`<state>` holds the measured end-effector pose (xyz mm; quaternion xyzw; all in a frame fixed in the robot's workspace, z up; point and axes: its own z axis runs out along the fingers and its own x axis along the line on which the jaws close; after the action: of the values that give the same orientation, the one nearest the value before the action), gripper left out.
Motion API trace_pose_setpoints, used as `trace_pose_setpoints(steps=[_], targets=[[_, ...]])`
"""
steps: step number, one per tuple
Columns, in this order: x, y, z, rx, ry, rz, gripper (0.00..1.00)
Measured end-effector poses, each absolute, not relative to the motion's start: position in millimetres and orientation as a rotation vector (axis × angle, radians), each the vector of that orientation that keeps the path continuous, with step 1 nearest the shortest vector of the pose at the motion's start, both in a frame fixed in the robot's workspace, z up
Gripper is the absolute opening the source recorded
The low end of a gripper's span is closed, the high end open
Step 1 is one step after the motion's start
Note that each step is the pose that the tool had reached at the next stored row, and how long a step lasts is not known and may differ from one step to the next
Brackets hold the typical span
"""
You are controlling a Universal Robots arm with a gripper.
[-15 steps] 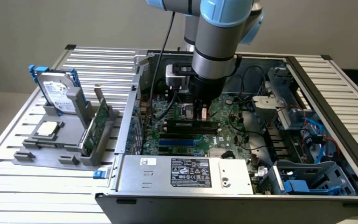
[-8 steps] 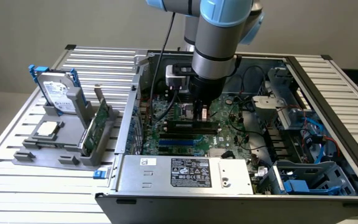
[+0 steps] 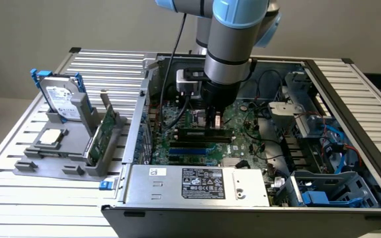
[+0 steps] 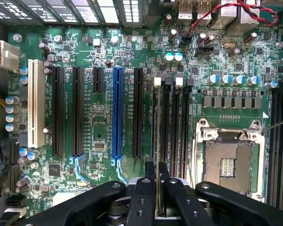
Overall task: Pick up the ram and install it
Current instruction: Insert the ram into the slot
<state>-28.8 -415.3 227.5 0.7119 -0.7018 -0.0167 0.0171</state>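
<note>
One gripper (image 4: 157,181), fingers clamped on the ram (image 4: 158,117), which is held edge-on along the black memory slots (image 4: 172,127) beside the CPU socket (image 4: 226,162); contact with a slot unclear. Motherboard (image 4: 104,61) lies inside an open case (image 3: 352,134) on a slatted metal desk (image 3: 38,203). Plain beige wall (image 3: 78,25) behind.

Legible txt: DELL on mobo; PSU label (image 3: 204,182), HDD label (image 3: 59,96) too small.
</note>
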Motion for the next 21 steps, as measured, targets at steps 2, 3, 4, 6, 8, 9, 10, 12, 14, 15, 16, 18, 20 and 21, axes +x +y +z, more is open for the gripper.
trace_pose_setpoints(steps=[2,3,4,6,8,9,10,12,14,15,16,18,20,21], targets=[[-28.8,-415.3,227.5,2.214,-2.179,-0.051,0.14],[-28.9,-415.3,227.5,2.215,-2.178,-0.051,0.14],[-28.9,-415.3,227.4,2.216,-2.176,-0.050,0.14],[-28.9,-415.3,227.4,2.217,-2.174,-0.049,0.14],[-29.0,-415.3,226.9,2.218,-2.174,-0.049,0.14],[-29.1,-415.2,226.5,2.218,-2.174,-0.049,0.14],[-29.2,-415.2,226.3,2.218,-2.174,-0.049,0.14],[-29.2,-415.0,225.7,2.218,-2.173,-0.049,0.14],[-29.2,-414.8,225.3,2.218,-2.173,-0.049,0.14],[-29.2,-414.6,225.1,2.218,-2.173,-0.049,0.14],[-29.2,-414.3,224.9,2.218,-2.173,-0.049,0.14],[-29.2,-413.9,224.7,2.218,-2.173,-0.049,0.14],[-29.2,-413.6,224.4,2.217,-2.173,-0.048,0.14],[-29.2,-413.6,224.1,2.216,-2.174,-0.047,0.14]])
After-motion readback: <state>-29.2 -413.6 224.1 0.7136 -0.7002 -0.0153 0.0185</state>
